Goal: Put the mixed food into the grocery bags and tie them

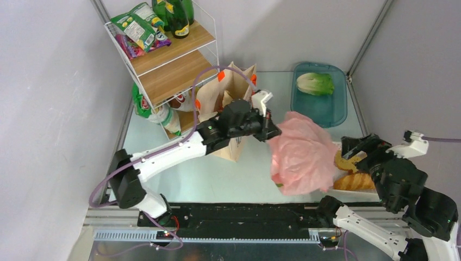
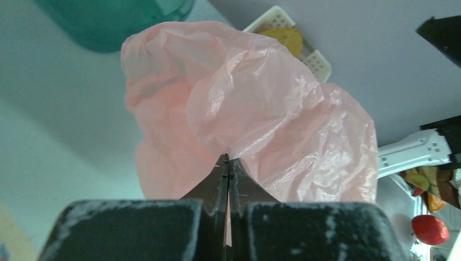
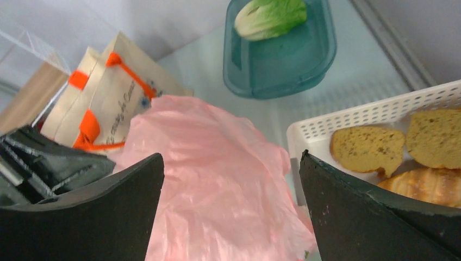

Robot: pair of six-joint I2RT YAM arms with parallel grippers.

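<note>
My left gripper [image 1: 274, 130] is shut on a pinch of the thin pink plastic bag [image 1: 301, 155], holding it up above the table; in the left wrist view its jaws [image 2: 228, 160] meet on the film of the pink bag [image 2: 244, 103]. My right gripper [image 3: 230, 157] stands open just right of the bag, the pink bag [image 3: 217, 190] lying between and beyond its fingers. The beige tote [image 1: 231, 92] with orange handles stands behind the left arm. A lettuce head [image 1: 315, 83] lies in the teal tray [image 1: 326, 111]. Bread rolls [image 3: 367, 148] sit in the white basket [image 3: 353, 122].
A wire-and-wood shelf [image 1: 174, 54] at the back left holds green bottles and snack packets, with more packets under it. Grey walls close in both sides. The right arm's body [image 1: 405, 185] hangs over the basket at the right edge.
</note>
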